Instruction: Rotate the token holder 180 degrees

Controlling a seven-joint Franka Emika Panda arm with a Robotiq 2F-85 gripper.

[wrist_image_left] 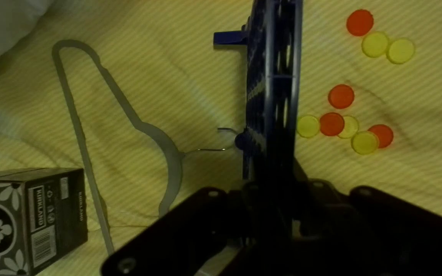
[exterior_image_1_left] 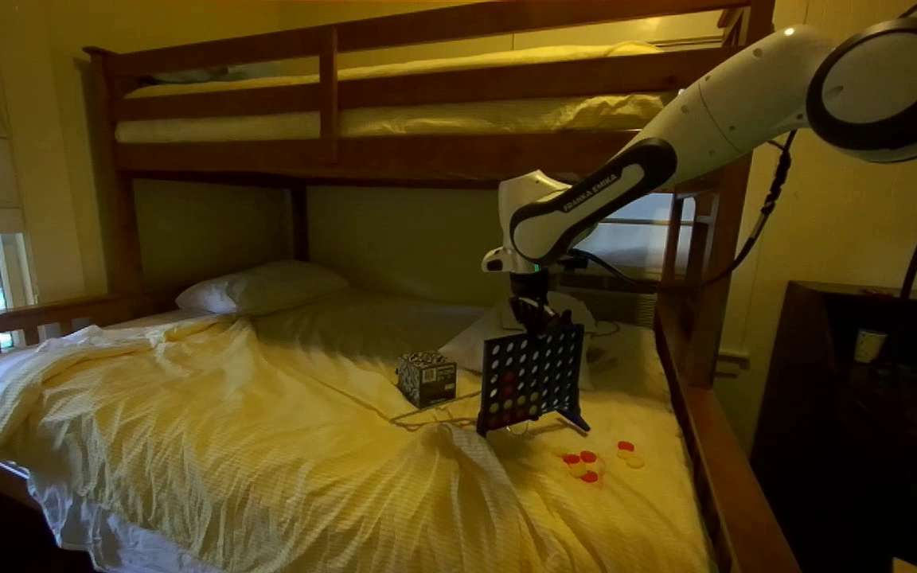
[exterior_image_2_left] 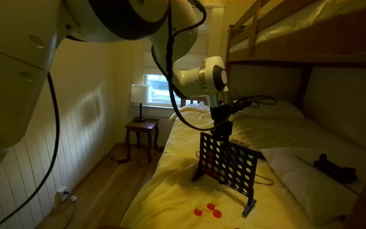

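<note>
The token holder [exterior_image_1_left: 534,374] is a dark blue upright grid board with round holes. It stands over the yellow bedding and also shows in an exterior view [exterior_image_2_left: 229,160] with a foot at each end. A few red and yellow tokens sit in its slots. In the wrist view the token holder [wrist_image_left: 270,57] is seen from above, edge-on. My gripper [exterior_image_1_left: 546,322] is at its top edge, near the middle, in both exterior views [exterior_image_2_left: 222,138]. In the wrist view the fingers [wrist_image_left: 269,195] close on both faces of the board, in deep shadow. I cannot tell whether the feet touch the bed.
Red and yellow tokens [wrist_image_left: 341,96] lie loose beside the board. A grey hanger [wrist_image_left: 173,165] lies opposite, its hook reaching the board's base. A dark patterned box [exterior_image_1_left: 427,380], a pillow [exterior_image_2_left: 322,178] with a black object [exterior_image_2_left: 335,168], and the wooden bed rail [exterior_image_1_left: 733,485] are nearby.
</note>
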